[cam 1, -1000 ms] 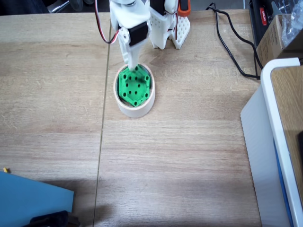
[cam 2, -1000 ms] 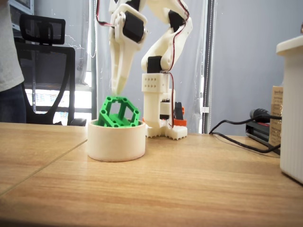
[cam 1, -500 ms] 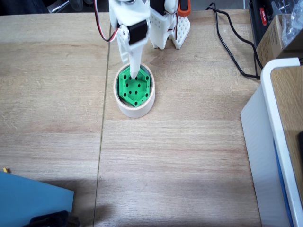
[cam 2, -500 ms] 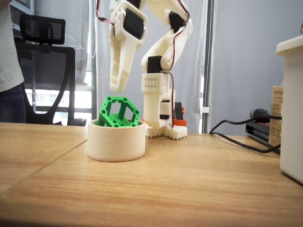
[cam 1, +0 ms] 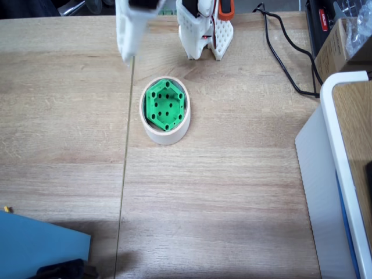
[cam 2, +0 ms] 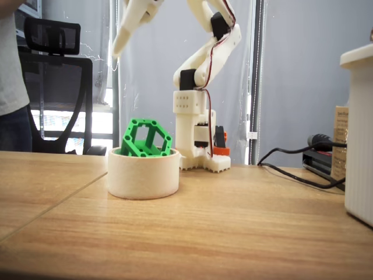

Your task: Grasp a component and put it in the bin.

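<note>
The green hexagonal component (cam 1: 166,104) rests inside the cream tape-ring bin (cam 1: 165,135) near the middle of the table. From the side, the component (cam 2: 145,140) leans tilted, its upper edge above the rim of the bin (cam 2: 143,175). My gripper (cam 1: 125,58) hangs high above the table, up and to the left of the bin and apart from it. Seen from the side, the gripper (cam 2: 115,55) points down-left, its fingers tapering together to one tip with nothing between them.
The arm's base (cam 1: 203,35) stands just behind the bin. A large white blue-edged box (cam 1: 337,174) fills the right side. A black cable (cam 1: 285,64) runs at the back right. A blue sheet (cam 1: 35,247) lies at the front left corner.
The gripper has lifted away from the component and swung up and to the left. The component stays in the tape ring, unmoved.
</note>
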Controlling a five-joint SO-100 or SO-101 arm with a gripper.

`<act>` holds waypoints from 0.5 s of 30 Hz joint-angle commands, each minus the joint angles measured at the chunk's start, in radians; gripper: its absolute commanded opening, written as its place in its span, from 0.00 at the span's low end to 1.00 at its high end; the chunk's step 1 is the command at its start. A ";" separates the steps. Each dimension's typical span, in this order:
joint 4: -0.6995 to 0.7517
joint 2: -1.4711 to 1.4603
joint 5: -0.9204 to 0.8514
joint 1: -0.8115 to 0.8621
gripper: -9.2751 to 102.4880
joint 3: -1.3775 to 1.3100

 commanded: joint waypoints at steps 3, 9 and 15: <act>0.002 0.144 -0.003 0.170 0.08 -0.020; -0.015 0.304 -0.012 0.281 0.09 0.213; -0.015 0.463 -0.141 0.314 0.09 0.430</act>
